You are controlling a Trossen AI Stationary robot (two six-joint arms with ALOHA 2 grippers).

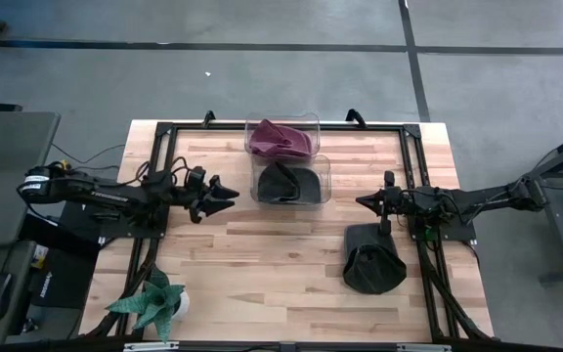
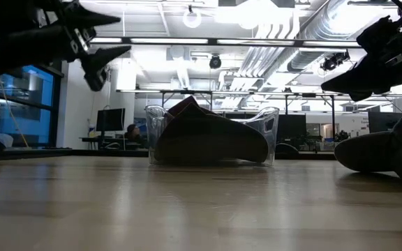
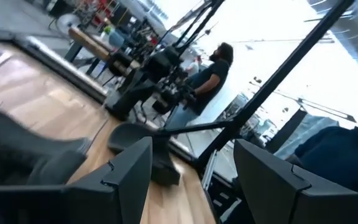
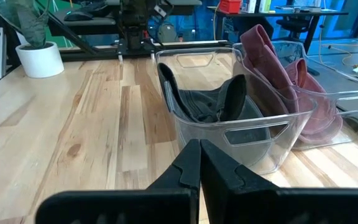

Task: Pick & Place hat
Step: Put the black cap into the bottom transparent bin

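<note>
A black hat rests on its brim on the table near the right edge, also low at the right of the low view. A dark grey hat lies in the nearer clear bin. A maroon hat sits in the farther clear bin. My left gripper hovers open left of the nearer bin, above the table. My right gripper hovers shut right of that bin, just beyond the black hat; its shut fingers point at the bins.
A potted plant stands at the table's near left corner. The two clear bins sit one behind the other at the far middle. Bare wood lies between the bins and the near edge. People are in the room beyond the table.
</note>
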